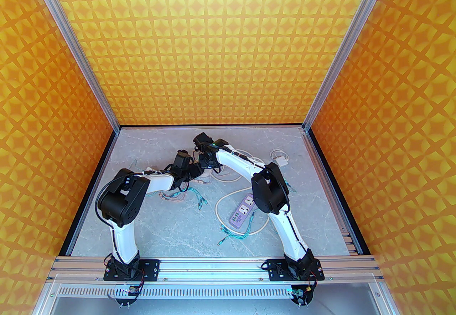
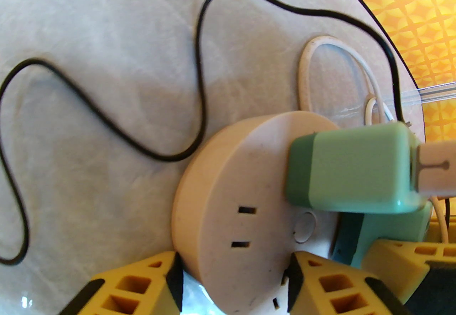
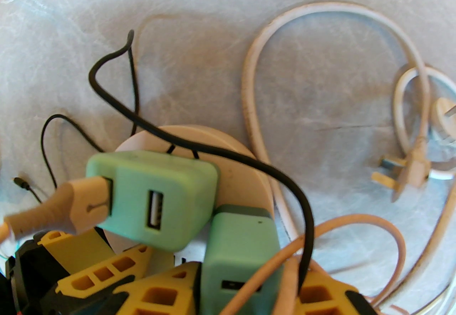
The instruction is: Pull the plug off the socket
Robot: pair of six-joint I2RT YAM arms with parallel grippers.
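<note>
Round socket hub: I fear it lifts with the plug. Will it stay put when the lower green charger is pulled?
Likely light: the round socket hub is a flat plastic disc, so it may lift unless the left gripper pins it. The smooth table probably lets it slide.

Counter (image 1: 160,228): grey, marbled, boxed in by orange-and-yellow patterned walls (image 1: 213,39); aluminium rail (image 1: 213,265) along the near edge.

Right of centre, a purple power strip (image 1: 242,212) lies flat and angled, with its white cord (image 1: 218,204) looping off to the left. Teal leads (image 1: 238,236) sprawl just in front of it; a second teal bunch (image 1: 199,198) lies further left.

Back right: a small white charger block (image 1: 282,161), with a coiled white cable (image 1: 276,154) just behind it.

Left wrist view: a thin black cable (image 2: 199,67) snakes over the counter in loose bends.
</note>
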